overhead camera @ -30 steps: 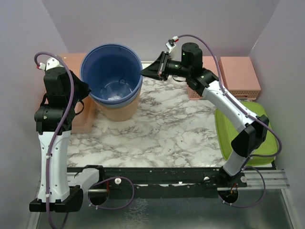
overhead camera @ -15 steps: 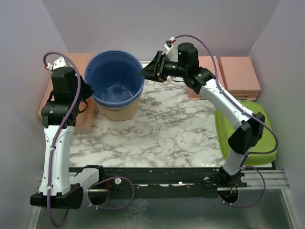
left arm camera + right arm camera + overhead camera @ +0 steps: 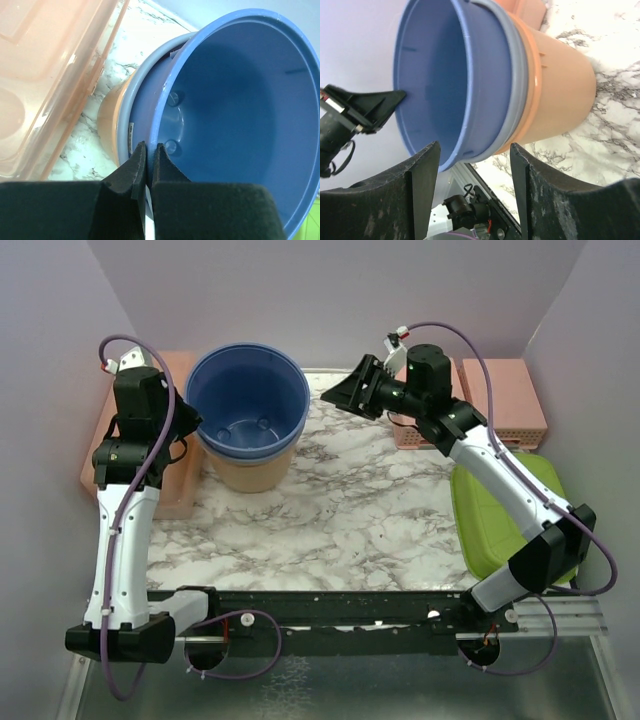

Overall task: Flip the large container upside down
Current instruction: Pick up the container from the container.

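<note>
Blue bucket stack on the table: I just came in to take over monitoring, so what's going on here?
The left gripper is pinched on the left rim of the large blue plastic bucket. The bucket stands mouth up, nested in a grey-blue bucket inside an orange tub on the marble table. The right gripper is open and points at the blue bucket from its right side, not touching it. Nothing is turned over yet.
</note>
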`<state>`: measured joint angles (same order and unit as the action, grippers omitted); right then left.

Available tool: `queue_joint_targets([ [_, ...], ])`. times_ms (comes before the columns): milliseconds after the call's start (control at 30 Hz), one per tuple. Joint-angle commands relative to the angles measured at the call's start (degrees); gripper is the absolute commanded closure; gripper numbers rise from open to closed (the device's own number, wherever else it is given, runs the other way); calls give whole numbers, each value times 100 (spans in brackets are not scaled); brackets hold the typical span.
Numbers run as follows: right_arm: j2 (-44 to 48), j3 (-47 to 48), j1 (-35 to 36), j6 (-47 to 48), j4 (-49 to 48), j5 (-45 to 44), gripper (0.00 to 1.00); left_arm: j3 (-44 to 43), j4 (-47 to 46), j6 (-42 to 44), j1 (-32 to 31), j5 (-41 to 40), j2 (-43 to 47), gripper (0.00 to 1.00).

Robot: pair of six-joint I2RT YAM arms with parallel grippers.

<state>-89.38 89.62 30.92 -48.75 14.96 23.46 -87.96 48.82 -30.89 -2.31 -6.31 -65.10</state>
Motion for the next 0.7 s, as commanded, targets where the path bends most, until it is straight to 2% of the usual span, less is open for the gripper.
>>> queue_joint_targets([
  [0, 194, -89, 50, 276, -437, 391, 37, -188, -777, -233, 142, 284, -39, 100],
  [200, -98, -511, 176, 76, -413, 702, 37, -204, -975, -537, 384, 582, -178, 100],
  [333, -401, -222, 484, 322, -165, 554, 36, -246, -1006, -584, 483, 630, -195, 100],
  [600, -932, -50, 712, -18, -725, 377, 32, -17, -1120, -837, 520, 623, 6, 100],
  [667, -1134, 23, 723, -144, -1034, 486, 31, 183, -1290, -1025, 518, 848, 91, 100],
])
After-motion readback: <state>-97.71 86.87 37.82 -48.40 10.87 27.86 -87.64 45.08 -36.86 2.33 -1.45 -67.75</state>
